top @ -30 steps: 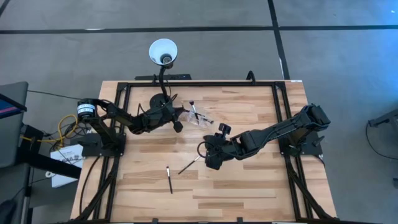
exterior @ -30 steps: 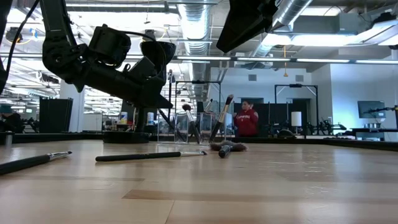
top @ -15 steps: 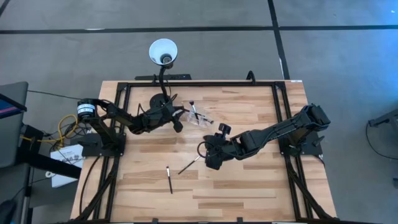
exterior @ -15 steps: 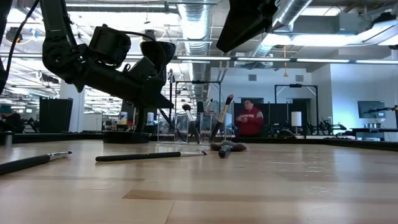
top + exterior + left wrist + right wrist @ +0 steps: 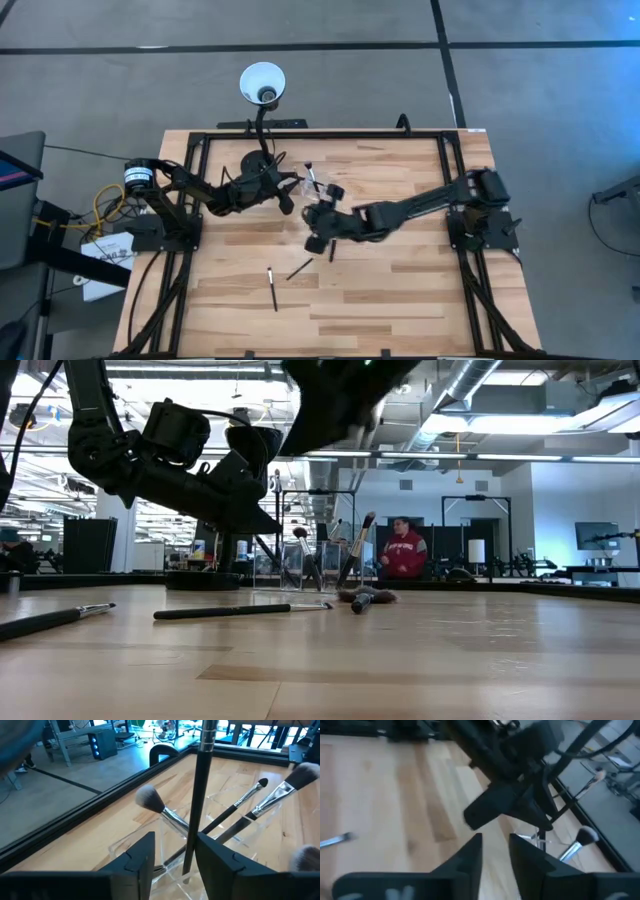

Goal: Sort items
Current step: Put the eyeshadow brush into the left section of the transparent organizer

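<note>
A makeup brush (image 5: pixel 200 795) is standing upright between the fingers of the left gripper (image 5: pixel 173 857), which are partly open around its dark handle. This is happening just above the clear plastic holder (image 5: pixel 220 820), in the upper middle of the wooden table (image 5: pixel 400 300) in the high view. Three more brushes (image 5: pixel 165 812) are being kept leaning inside the holder, with their soft tips up.

The right gripper (image 5: pixel 318 228) is being held just below the holder in the high view, near the left gripper (image 5: pixel 285 200). In the right wrist view a narrow gap is being shown between its fingers (image 5: pixel 470 860), and nothing is being seen in that gap.

Three brushes are lying flat on the table at lower centre of the high view: a short one (image 5: pixel 272 288), a slanted one (image 5: pixel 299 269) and one partly under the right gripper. A black lamp with a white shade (image 5: pixel 262 84) is being shown past the top edge of the table.
</note>
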### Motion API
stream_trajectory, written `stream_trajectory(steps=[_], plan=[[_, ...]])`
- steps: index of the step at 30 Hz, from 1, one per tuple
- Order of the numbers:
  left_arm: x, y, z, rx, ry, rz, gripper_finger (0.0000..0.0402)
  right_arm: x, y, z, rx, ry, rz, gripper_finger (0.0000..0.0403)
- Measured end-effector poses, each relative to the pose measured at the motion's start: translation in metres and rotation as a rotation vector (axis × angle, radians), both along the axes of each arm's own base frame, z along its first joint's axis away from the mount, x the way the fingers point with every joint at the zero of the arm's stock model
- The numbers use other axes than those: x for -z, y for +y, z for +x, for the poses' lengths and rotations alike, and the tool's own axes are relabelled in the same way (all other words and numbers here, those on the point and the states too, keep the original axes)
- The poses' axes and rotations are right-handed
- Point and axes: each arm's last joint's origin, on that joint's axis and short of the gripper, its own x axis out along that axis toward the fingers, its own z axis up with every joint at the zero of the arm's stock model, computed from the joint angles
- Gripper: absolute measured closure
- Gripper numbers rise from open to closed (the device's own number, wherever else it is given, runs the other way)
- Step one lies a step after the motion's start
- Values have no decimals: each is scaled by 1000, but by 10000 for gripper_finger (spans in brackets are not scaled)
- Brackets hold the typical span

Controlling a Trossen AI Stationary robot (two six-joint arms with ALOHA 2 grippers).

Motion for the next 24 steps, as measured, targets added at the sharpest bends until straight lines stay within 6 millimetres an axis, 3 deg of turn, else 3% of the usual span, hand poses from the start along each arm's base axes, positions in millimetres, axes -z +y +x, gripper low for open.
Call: stream_trajectory(steps=[4, 7, 18, 24], plan=[[0, 0, 0, -1, 0, 0, 273, 28, -28, 18, 38, 33, -44, 380], [0, 0, 0, 0, 0, 0, 276, 42, -46, 27, 56, 44, -80, 395], [0, 0, 0, 0, 0, 0, 280, 39, -93, 41, 36, -98, -52, 402], [0, 0, 0, 0, 1, 0, 281, 43, -108, 41, 59, -96, -37, 402]])
